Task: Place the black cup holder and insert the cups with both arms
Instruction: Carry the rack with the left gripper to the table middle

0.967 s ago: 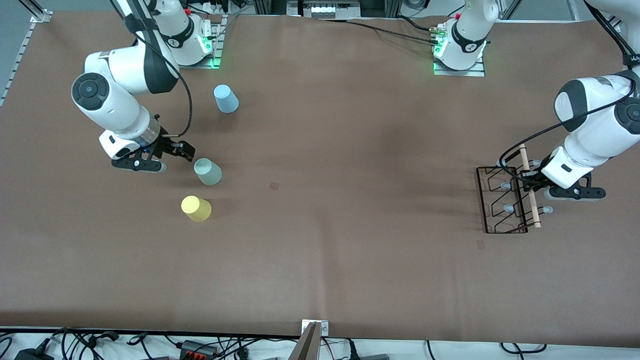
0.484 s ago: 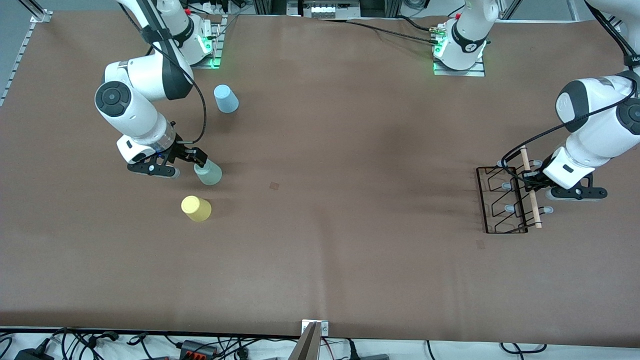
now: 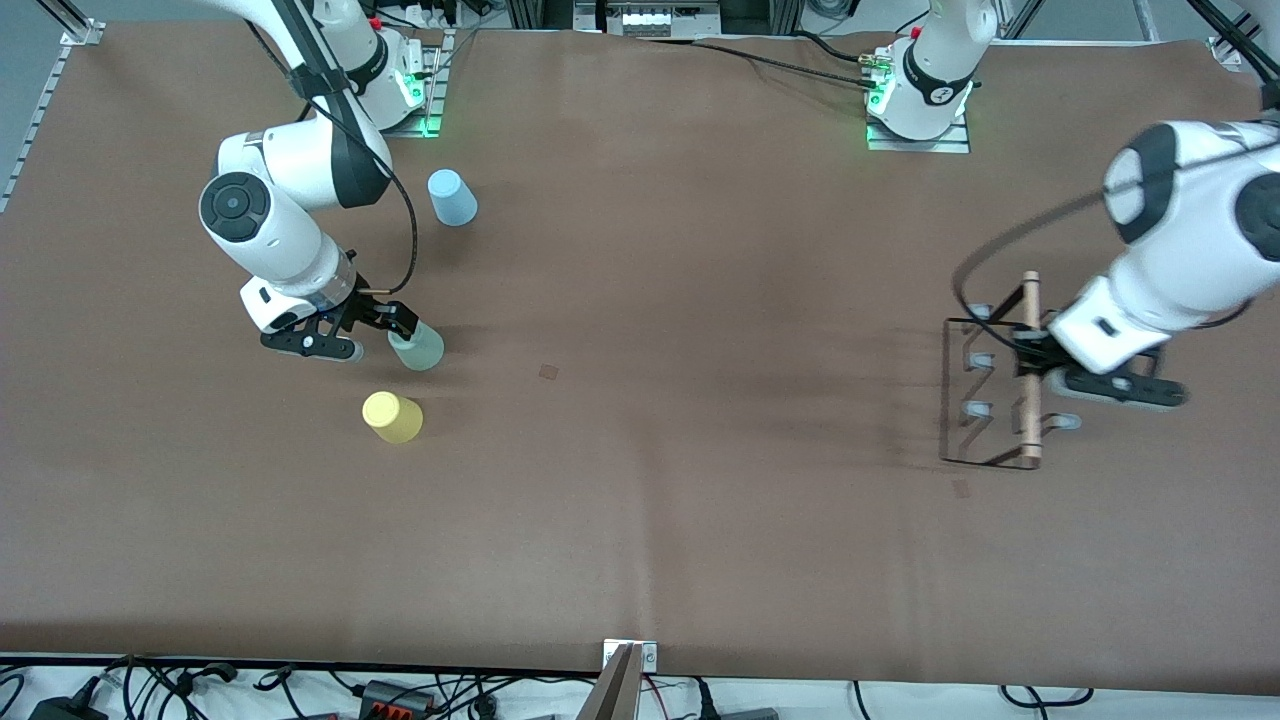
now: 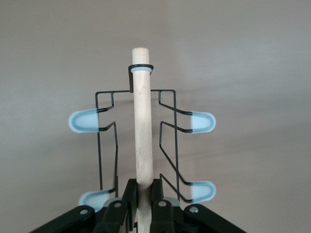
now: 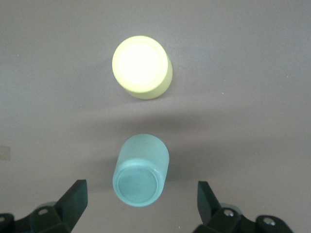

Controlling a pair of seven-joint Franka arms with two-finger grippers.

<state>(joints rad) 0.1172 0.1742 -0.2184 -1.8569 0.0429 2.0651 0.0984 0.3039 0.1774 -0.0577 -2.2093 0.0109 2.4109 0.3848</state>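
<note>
Brown table [image 3: 640, 500], three upturned cups [image 3: 415, 345]

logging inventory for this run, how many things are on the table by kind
cups: 3, the pale green cup, the yellow cup, the light blue cup
black cup holder: 1
total: 4

We see a black wire holder [image 3: 985, 400] with a light wooden rod [image 4: 142, 121] and pale-blue prong tips [image 4: 83, 120]. Cups: pale green [image 5: 141, 170], yellow [image 5: 141, 66], light blue [image 3: 452, 197]. Brown table [image 3: 700, 250], white arms with black grippers.
</note>
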